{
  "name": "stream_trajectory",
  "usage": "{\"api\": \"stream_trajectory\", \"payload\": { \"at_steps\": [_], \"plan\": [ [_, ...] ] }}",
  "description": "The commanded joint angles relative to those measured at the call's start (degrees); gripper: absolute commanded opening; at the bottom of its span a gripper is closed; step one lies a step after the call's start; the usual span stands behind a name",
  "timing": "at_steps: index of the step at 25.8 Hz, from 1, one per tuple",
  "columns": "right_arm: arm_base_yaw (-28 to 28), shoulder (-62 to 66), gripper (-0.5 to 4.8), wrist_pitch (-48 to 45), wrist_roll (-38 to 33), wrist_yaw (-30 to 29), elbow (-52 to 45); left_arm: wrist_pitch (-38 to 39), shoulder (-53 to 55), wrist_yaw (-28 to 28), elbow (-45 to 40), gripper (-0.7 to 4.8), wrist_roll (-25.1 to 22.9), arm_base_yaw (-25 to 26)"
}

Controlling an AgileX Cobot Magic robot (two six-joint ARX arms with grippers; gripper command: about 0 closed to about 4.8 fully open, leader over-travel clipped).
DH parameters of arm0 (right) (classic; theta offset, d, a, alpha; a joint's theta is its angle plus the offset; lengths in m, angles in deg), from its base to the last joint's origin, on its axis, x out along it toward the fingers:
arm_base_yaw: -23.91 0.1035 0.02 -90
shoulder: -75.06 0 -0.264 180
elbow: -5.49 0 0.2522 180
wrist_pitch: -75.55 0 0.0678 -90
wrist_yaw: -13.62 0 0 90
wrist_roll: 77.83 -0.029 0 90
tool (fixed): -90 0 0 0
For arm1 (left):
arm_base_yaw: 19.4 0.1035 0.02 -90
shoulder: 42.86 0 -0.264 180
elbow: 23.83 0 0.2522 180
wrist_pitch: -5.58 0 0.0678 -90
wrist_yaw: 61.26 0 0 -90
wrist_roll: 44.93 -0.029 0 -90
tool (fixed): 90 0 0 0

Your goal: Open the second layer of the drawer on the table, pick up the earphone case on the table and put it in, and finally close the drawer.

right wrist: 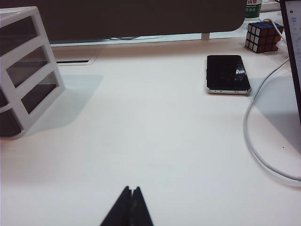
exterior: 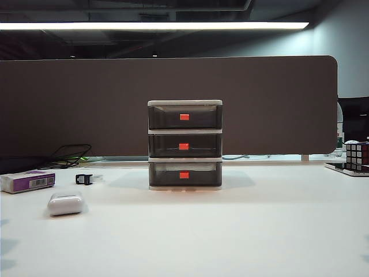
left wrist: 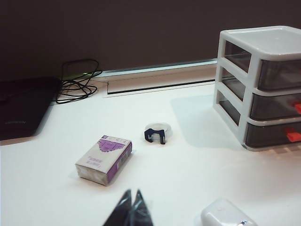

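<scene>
both grippers parked, drawer shut, case waiting on the left

nearest the exterior camera lies the case (exterior: 65,203), a glossy white pebble on the table (exterior: 242,231), lying wide, its long axis running left to right. behind it sit a purple box (exterior: 27,181) and a small black clip (exterior: 84,179). the drawer (exterior: 184,144) stands mid-table against the brown divider (exterior: 69,104), all three tiers pushed in; the second layer (exterior: 184,146) shows its orange handle facing the front.

neither arm shows in the exterior view. in the left wrist view the left gripper (left wrist: 131,211) has its dark tips pressed together, holding nothing, low over bare table, with the case just beside it and the drawer further off, seen from its side. the right gripper (right wrist: 130,207) is likewise pinched shut and empty, the drawer's other side ahead of it, a phone (right wrist: 227,74) and a cube (right wrist: 264,36) well apart.

nothing of the task looks begun. to my eye the handle sits about evenly between the arms, so either could pull it, approaching from the front. the case is plainly the left arm's: close by it, on the left side of the drawer.
</scene>
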State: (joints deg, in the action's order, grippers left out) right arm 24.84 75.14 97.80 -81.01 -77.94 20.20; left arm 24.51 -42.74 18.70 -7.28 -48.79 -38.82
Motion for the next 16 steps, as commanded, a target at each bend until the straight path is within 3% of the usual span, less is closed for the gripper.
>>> {"api": "stream_trajectory", "payload": {
  "at_steps": [1, 8, 11, 13, 14, 16],
  "plan": [
    [0.0, -0.1, -0.05, -0.6, 0.0, 0.0, 0.2, -0.5, 0.0, 0.2, 0.2, -0.05, -0.2, 0.0],
    [0.0, -0.1, -0.05, -0.6, 0.0, 0.0, 0.2, -0.5, 0.0, 0.3, 0.2, -0.05, -0.2, 0.0],
    [0.1, -0.1, -0.05, -0.6, -0.3, -1.0, 0.2, -0.5, 0.0, 2.8, 0.2, -0.05, 0.0, 0.0],
    [0.1, -0.1, -0.05, -0.6, -1.8, -5.9, 0.2, -0.6, 0.0, 8.3, 0.2, -0.05, 1.7, 0.0],
    [0.1, -0.1, -0.05, -0.6, -4.3, -13.2, 0.2, -0.5, 0.0, 17.5, 0.2, -0.05, 5.4, 0.0],
    [0.1, -0.1, -0.05, -0.6, -6.8, -21.0, 0.2, -0.7, 0.0, 26.5, 0.0, -0.05, 9.0, -0.1]
  ]
}}
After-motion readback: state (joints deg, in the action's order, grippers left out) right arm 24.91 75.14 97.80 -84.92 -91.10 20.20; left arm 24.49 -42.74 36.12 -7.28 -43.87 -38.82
